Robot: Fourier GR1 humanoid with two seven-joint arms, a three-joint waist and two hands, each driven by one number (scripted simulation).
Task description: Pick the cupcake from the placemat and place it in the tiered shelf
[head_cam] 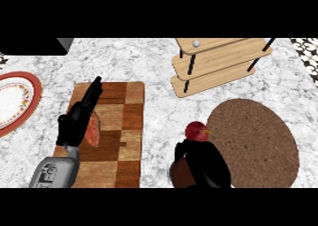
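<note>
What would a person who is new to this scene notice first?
Probably the right hand low in the middle, curled around a brown cupcake, beside the round brown placemat. Next, the wooden tiered shelf at the upper right, and the left hand resting over the checkered cutting board.

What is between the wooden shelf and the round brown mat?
Nothing. In the head view, only bare marble counter lies between the tiered shelf and the placemat.
</note>
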